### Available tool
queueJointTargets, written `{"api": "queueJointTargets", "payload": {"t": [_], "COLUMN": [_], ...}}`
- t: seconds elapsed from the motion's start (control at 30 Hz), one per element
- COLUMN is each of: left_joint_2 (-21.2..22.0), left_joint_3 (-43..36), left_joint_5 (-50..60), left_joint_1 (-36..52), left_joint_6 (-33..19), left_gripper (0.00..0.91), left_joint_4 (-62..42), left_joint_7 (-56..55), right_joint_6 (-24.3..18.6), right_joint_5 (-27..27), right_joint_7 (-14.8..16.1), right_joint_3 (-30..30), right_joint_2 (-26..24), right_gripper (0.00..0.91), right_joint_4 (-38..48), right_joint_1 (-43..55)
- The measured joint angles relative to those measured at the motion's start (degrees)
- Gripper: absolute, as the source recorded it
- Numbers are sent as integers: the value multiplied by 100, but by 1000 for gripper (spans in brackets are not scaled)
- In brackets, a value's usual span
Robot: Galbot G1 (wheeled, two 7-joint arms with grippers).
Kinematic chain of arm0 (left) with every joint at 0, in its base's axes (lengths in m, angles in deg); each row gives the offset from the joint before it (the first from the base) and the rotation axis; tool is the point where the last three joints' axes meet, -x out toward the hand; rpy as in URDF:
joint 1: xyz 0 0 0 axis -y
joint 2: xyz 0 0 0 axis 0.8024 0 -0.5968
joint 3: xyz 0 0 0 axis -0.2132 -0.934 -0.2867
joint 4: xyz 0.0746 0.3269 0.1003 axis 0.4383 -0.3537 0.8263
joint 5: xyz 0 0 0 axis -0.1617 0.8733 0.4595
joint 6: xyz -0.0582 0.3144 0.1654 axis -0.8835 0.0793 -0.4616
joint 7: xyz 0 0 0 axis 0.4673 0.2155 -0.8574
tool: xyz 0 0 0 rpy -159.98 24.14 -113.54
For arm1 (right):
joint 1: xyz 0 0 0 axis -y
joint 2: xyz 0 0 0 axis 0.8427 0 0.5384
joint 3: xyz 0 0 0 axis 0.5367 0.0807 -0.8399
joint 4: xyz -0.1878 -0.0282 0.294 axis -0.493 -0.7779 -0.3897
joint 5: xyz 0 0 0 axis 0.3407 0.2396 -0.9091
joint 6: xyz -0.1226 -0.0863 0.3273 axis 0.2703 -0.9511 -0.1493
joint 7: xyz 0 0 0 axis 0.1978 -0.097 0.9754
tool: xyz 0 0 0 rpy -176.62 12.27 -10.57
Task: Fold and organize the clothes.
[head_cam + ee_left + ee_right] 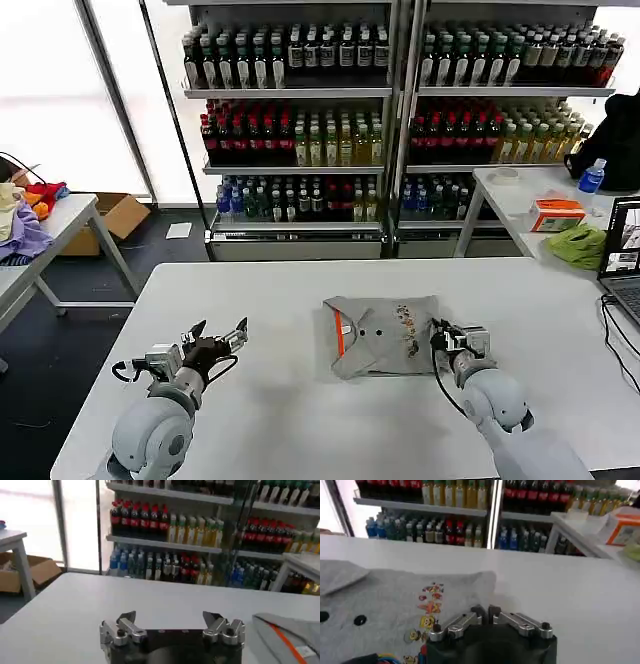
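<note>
Both my jaws hold nothing at this moment. On my left gripper [219, 335] they stand wide apart, over bare white table [280, 420], and the folded shirt lies well to the right of it. On my right gripper [441, 332] the jaws are closed together, tip against tip, with no cloth between them; they rest just at the right edge of the grey T-shirt [385, 335].

As I judge it, this shirt is almost finished. It lies as a compact packet between my two grippers, sleeves tucked in. The orange-red neck strip [340, 335] faces my left gripper and the small multicoloured print [427, 612] is directly in front of my right jaws. The packet is a little skewed, one corner sticking out, so some tidying or moving aside may remain. I see no other grey shirt on this table.
</note>
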Motion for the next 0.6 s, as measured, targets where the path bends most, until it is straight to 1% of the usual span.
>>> {"api": "queueJointTargets", "payload": {"t": [0.13,0.33,0.47,0.6], "left_joint_2": [30,104,165,226], "left_joint_3": [3,-65,-120,-163], "left_joint_5": [22,203,353,483], "left_joint_1": [-9,16,-10,-75], "left_joint_6": [-28,-127,-144,-154], "left_gripper": [907,907,907,907], "left_joint_4": [53,50,51,48], "left_joint_7": [3,18,24,51], "right_joint_6": [-121,-305,-262,-182], "right_joint_5": [309,648,592,327], "right_joint_7": [-40,-98,-176,-301], "right_joint_3": [-143,-272,-245,-195], "right_joint_2": [47,60,108,190], "right_gripper": [907,907,907,907], "right_joint_4": [-83,-566,-895,-1047], "right_joint_1": [-23,-231,-480,-758]}}
